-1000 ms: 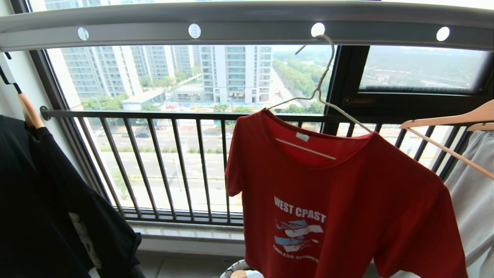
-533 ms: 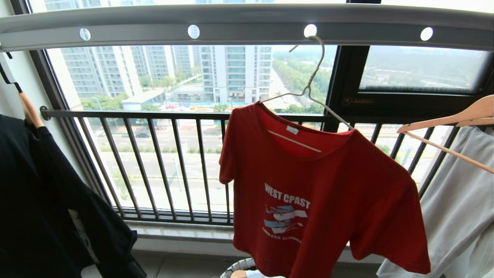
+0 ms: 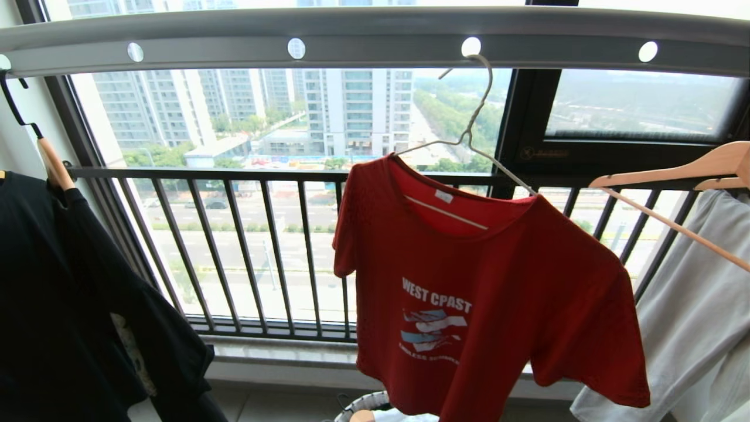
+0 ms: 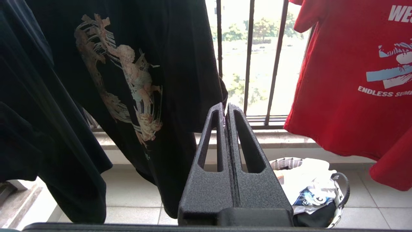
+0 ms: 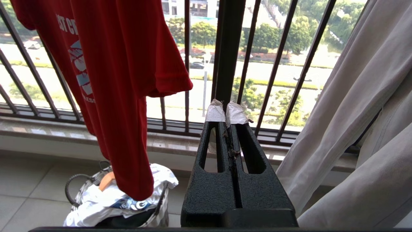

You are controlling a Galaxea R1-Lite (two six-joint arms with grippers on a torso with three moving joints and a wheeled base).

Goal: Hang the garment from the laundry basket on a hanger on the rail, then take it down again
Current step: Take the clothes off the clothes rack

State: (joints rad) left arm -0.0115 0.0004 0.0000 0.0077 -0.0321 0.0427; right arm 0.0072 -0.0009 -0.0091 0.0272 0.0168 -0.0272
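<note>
Garment [image 3: 469,293] hung on hanger [image 3: 477,126] hooked in rail [image 3: 375,35], left gripper [image 4: 225,111] jaws clenched empty, right gripper [image 5: 226,111] jaws clenched empty, garment beyond both, untouched, laundry basket [image 4: 341,187] on floor below.

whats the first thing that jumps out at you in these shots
The red T-shirt hangs mid-frame on a thin white hanger, hooked through a hole in the grey rail overhead. A black shirt hangs at the left, pale clothes at the right, and the laundry basket sits on the floor below.
</note>
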